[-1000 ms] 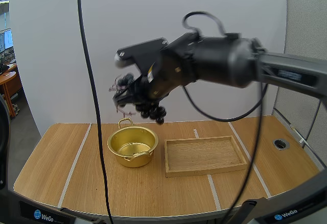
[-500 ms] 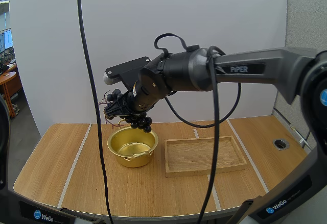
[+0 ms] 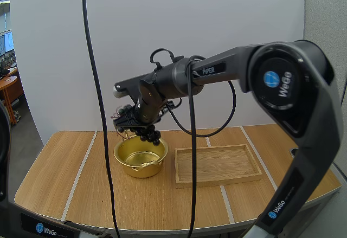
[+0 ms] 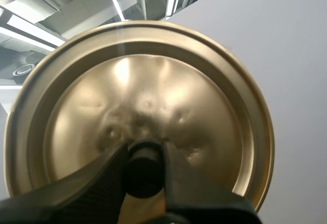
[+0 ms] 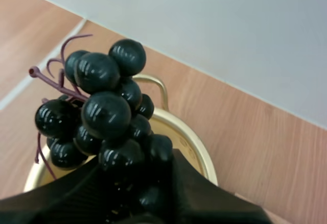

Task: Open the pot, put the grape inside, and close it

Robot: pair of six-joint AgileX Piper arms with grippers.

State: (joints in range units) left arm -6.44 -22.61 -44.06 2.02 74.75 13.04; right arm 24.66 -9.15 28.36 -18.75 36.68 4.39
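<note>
Left gripper: the left gripper (image 4: 144, 156) has its two black fingers (image 4: 110, 175) closed in on a small black knob (image 4: 144, 172), one finger on each side of it and both touching it.
Lid: the gold lid (image 4: 143, 91) sits just behind the knob, its round face turned to the left wrist camera. It has a raised rim all around and a few shallow dents near the middle.
Table: a light wooden table (image 3: 70, 178) with pale stripes running front to back.
Pot: the gold pot (image 3: 142, 171) stands upright on the table, left of centre, with no lid on it. Its shiny inside is bare. A looped handle (image 5: 156, 83) stands at the far rim.
Grapes: a bunch of dark, glossy grapes (image 3: 150, 134) hangs in the air over the far rim of the pot, just above it and not inside. Thin purple stems stick out on the bunch's left side.
Right gripper: the right gripper (image 5: 137, 183) pinches the bunch between its fingertips, with the berries bulging out past them. Its arm reaches in from the right.
Tray: a shallow wooden tray (image 3: 216, 182) lies flat just to the right of the pot, close to it but not touching.
</note>
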